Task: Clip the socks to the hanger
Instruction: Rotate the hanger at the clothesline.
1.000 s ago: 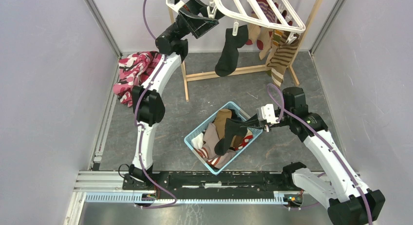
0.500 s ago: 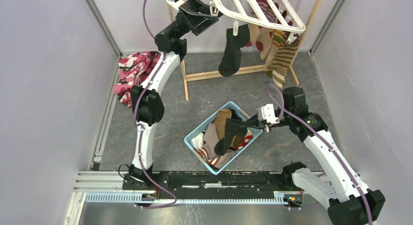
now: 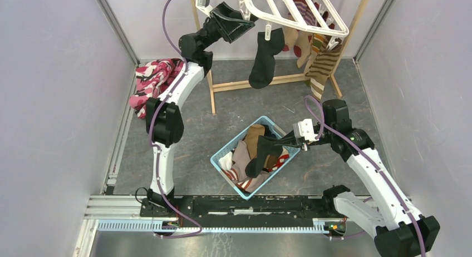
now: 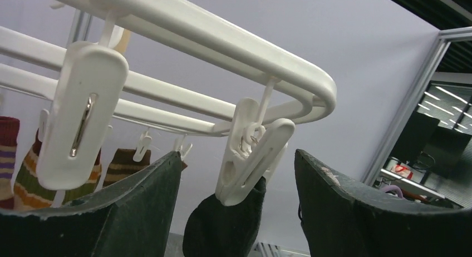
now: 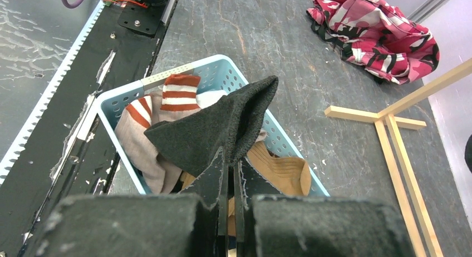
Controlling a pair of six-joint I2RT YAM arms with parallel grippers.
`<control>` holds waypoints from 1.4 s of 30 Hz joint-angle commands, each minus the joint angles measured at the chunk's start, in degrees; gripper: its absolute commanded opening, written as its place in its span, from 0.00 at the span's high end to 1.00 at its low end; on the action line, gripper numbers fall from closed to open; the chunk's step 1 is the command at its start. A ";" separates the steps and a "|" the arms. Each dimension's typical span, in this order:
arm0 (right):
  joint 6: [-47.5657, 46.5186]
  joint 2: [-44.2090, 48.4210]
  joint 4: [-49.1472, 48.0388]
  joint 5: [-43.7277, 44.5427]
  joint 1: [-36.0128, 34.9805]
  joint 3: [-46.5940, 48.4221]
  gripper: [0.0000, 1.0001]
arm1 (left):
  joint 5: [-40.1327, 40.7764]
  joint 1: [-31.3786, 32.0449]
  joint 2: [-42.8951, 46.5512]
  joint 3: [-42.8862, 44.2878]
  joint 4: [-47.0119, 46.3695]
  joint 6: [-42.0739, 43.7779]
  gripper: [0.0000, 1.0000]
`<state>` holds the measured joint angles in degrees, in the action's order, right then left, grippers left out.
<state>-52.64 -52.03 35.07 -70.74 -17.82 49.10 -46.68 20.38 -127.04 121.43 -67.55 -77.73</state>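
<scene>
As one black sock [image 3: 261,59] hangs, right claw [image 5: 230,179] pinches another sock [image 5: 222,123].

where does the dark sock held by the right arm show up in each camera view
Top external: the dark sock is at lower centre, hanging over the blue basket.
Left wrist: not in it; only the hanger and what is clipped to it.
Right wrist: centre, pinched in the right end effector.
Shared landmark: the blue basket under the sock, in the top and right wrist views; the hanger links the top and left wrist views.
</scene>
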 commanded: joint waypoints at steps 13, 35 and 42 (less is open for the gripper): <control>-1.23 0.17 0.77 -1.37 0.18 2.67 1.00 | -0.63 -0.16 -1.42 9.29 -5.03 -4.18 0.23; -1.50 0.01 0.96 -1.18 0.19 2.67 1.00 | -0.91 1.69 13.14 -7.70 6.30 15.04 0.67; -1.65 0.18 1.09 -1.06 0.23 2.68 1.00 | 0.29 5.58 21.65 -16.88 16.25 31.07 0.79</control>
<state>-53.45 -52.23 35.70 -70.72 -17.82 49.52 -46.78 23.42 -112.40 108.01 -57.95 -60.07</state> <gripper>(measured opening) 0.022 0.273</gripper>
